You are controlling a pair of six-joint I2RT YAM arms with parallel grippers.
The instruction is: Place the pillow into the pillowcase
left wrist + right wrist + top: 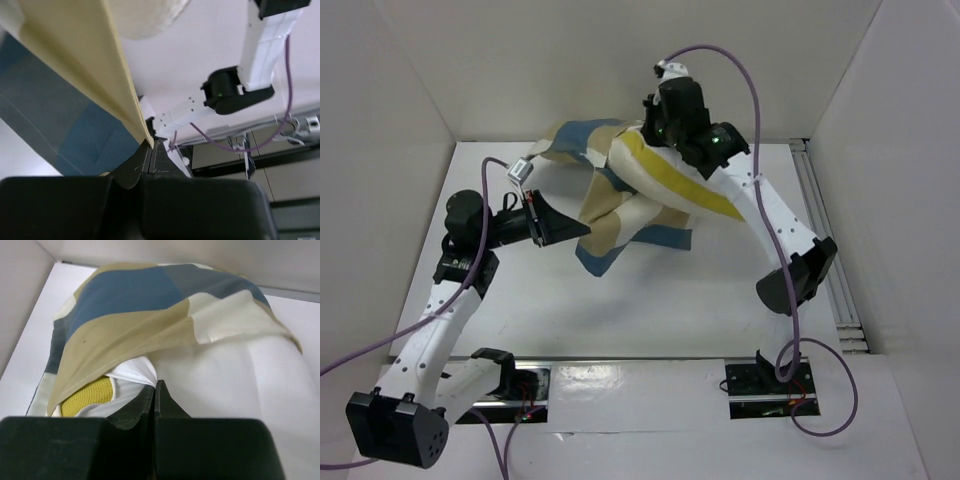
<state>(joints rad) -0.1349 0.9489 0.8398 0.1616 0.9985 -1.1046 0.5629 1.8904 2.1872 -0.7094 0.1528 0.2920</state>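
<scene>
Top view: my left gripper (560, 230) is clamped on the near-left edge of the pillowcase (610, 230). My right gripper (655, 135) is closed at the top of the bundle, with the pillow (650, 188) hanging below it, partly covered. Left wrist: left gripper (150, 147) has its jaws together on the tan hem of the pillowcase (75, 130), and the cloth runs up and away to my left. The pillow (145, 17) sits above and beyond the tips, not touching them. Right wrist: right gripper (155, 387) has its jaws together; the pinch looks like white pillow cloth right at the tips, can't fully confirm. The pillowcase (130, 300) is draped over the far end, with bare pillow (225, 385) just right of the fingers. Step in hand, I reckon: work the case down over the pillow. Hold the hem taut and open with the left and feed the pillow in straight, no twist, so the hem doesn't fold under.
</scene>
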